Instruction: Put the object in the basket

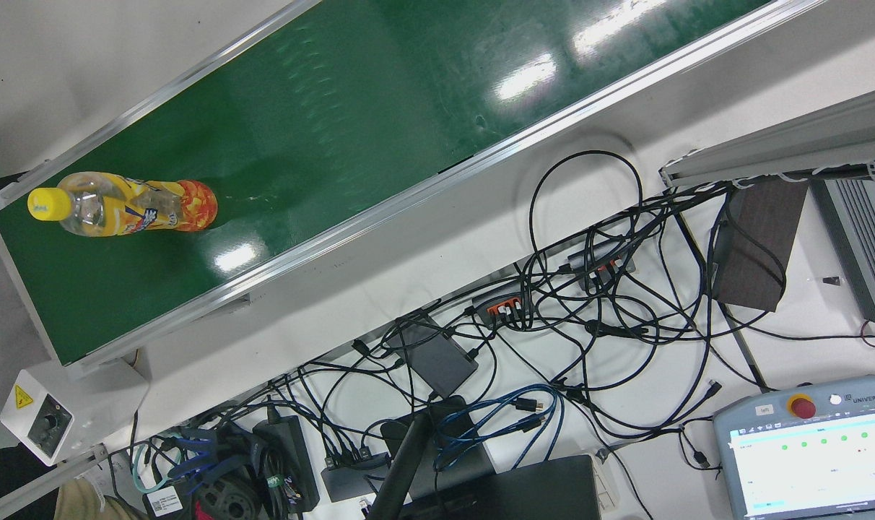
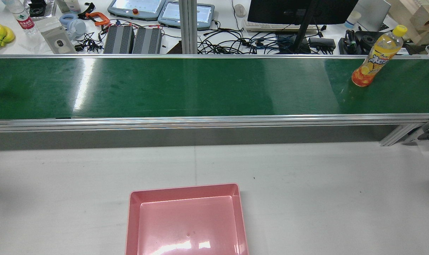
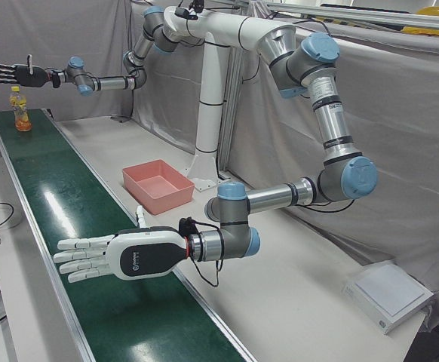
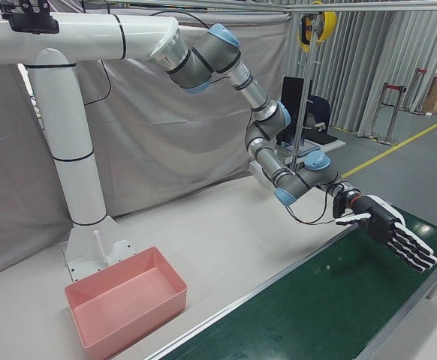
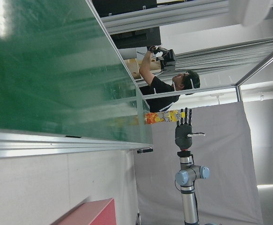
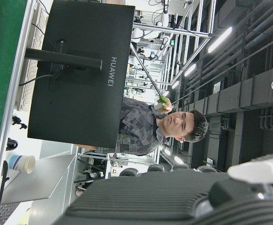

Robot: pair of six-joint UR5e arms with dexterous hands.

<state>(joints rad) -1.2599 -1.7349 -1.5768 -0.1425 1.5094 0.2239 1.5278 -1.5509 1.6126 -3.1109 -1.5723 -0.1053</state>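
- The bottle (image 2: 375,58) stands up straight on the green belt (image 2: 165,85), way over at the robot's right end. It has a yellow cap and orange drink inside.
- My right hand (image 3: 12,73) hangs in the air near the bottle, up by its top. It is flat and open, with its fingers spread, and it holds nothing. It does not touch the bottle.
- I think my job now is to grab the bottle with this hand. I want to bring the hand down to the fat middle of the bottle, not the thin neck.
- I need to come in from the side and close the fingers softly all the way around. A tall bottle can tip over if I bump it first.
- The pink basket (image 2: 133,212) sits on the white table on the robot's side of the belt, well apart from the bottle. It is empty.
- My left hand (image 3: 121,256) is far down the other end, over the belt. It is open too, fingers straight, holding nothing.
- I count one bottle on the belt, one basket, one belt and two hands.
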